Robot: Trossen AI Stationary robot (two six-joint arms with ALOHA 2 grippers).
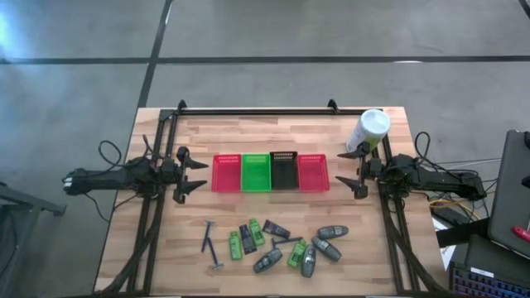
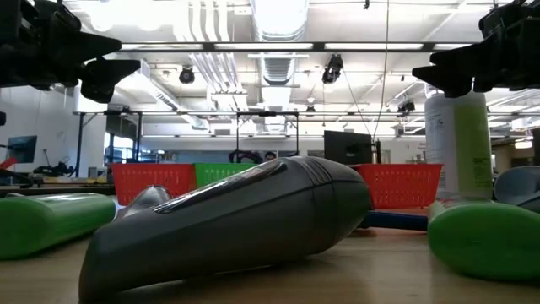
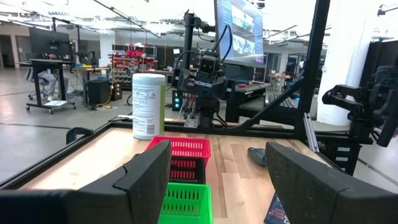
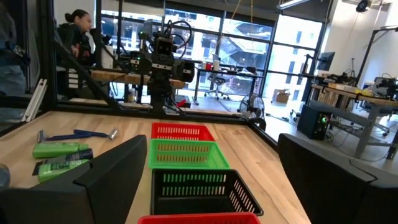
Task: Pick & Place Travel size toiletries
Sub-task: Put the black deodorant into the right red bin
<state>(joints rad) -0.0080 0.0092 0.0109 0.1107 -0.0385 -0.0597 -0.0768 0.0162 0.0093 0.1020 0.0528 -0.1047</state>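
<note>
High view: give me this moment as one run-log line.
left gripper: open, left of baskets | right gripper: open, right of baskets | toiletries: loose on table, none held | baskets: no toiletries visible inside

Red, green, black, red mesh baskets point(image 1: 270, 172); toiletries point(image 1: 277, 244) green, grey, dark, razors point(image 1: 210, 245) seemingly blue.

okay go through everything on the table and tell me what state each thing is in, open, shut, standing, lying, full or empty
Left tool: open, holding nothing.
Right tool: open, holding nothing.
Baskets: four in a row, upright, all empty.
White-and-green canister: standing upright, cap on.
Razors: two, lying flat.
Green packets: lying flat.
Dark tubes: lying flat.
Grey bottles: lying on their sides.
</note>
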